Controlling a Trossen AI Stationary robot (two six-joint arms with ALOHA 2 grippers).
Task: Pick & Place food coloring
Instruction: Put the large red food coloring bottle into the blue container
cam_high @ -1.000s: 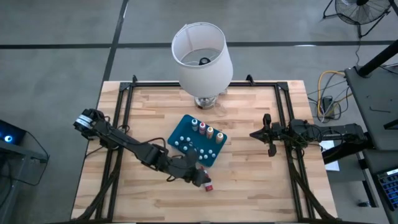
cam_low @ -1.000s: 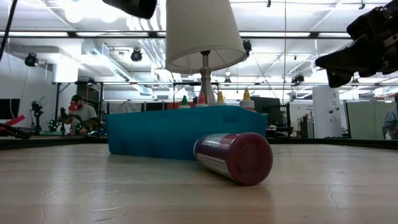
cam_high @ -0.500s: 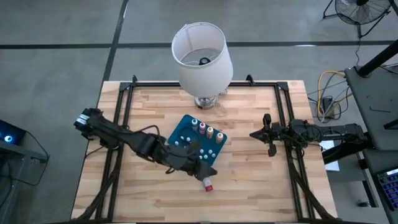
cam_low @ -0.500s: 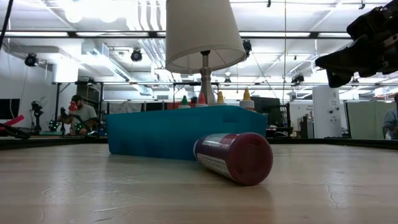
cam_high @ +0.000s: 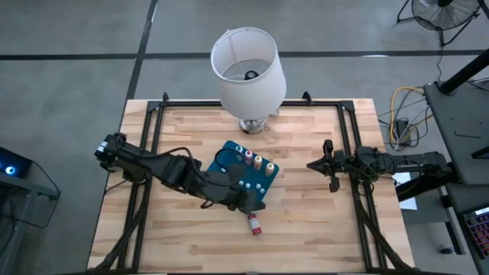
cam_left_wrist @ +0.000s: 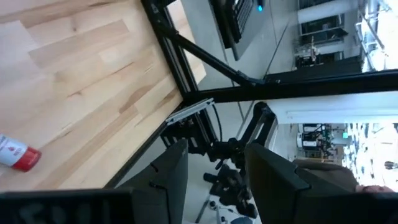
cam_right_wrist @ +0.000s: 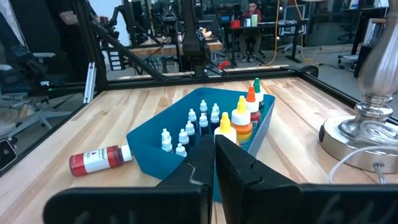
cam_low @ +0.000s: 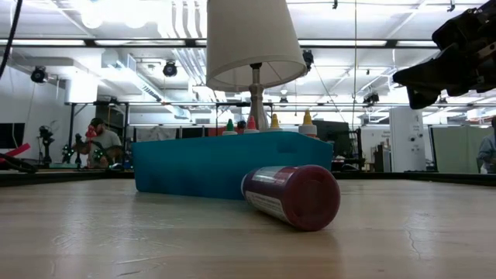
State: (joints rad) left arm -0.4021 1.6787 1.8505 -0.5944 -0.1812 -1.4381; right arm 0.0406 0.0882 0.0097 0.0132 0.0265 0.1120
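Food colouring bottles (cam_right_wrist: 243,122), small squeeze bottles in yellow, orange, red and green with narrow coloured tips, stand in a row along one wall of the high-walled teal-blue rectangular tray (cam_high: 263,189), which we see near the middle of the pale wooden table (cam_high: 306,229). More small white-capped bottles (cam_right_wrist: 186,132) fill the rest of that tray. A dark-red bottle (cam_high: 254,224) lies on its side on the wood just beside the tray's near corner, touched by nothing.

We find the left gripper (cam_high: 246,198) above the tray's near edge, its two dark fingers (cam_left_wrist: 174,177) parted with a plain gap and nothing between them. The right gripper (cam_high: 330,165) hangs well apart over the table's right side, fingers pressed together and empty. A white-shaded lamp on a metal base (cam_high: 248,65) stands at the far edge.
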